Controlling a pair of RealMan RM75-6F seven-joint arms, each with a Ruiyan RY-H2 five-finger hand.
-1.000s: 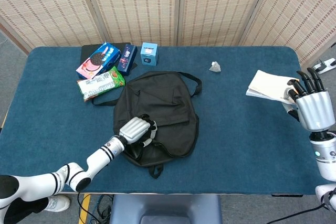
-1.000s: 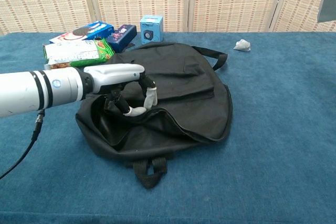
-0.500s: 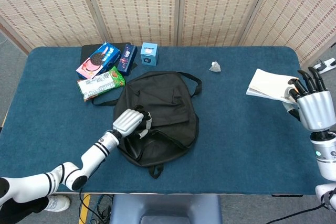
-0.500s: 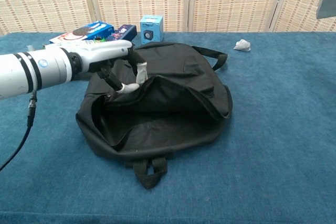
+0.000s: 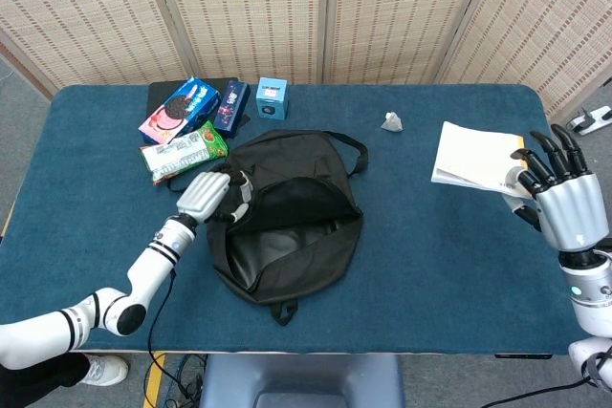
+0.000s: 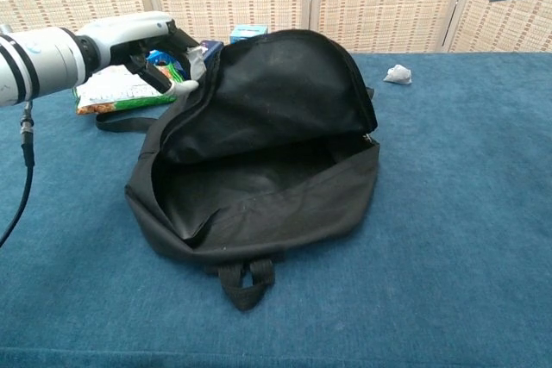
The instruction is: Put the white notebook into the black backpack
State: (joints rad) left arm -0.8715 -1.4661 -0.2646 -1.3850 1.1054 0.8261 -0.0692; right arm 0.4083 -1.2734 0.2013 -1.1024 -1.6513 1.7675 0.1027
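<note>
tabletop: blue felt-covered tabletop (image 5: 430,236)
centre: open black fabric backpack (image 5: 287,226)
upper left: cookie packets (image 5: 182,112), small blue box (image 5: 272,98)
upper middle: crumpled grey scrap (image 5: 392,122)

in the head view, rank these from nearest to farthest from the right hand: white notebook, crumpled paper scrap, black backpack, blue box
1. White notebook: at the right hand's fingertips, on the right of the table.
2. Crumpled paper scrap: toward the middle, near the back edge.
3. Black backpack: table centre, held open by the left hand.
4. Blue box: back left, beyond the backpack.
</note>
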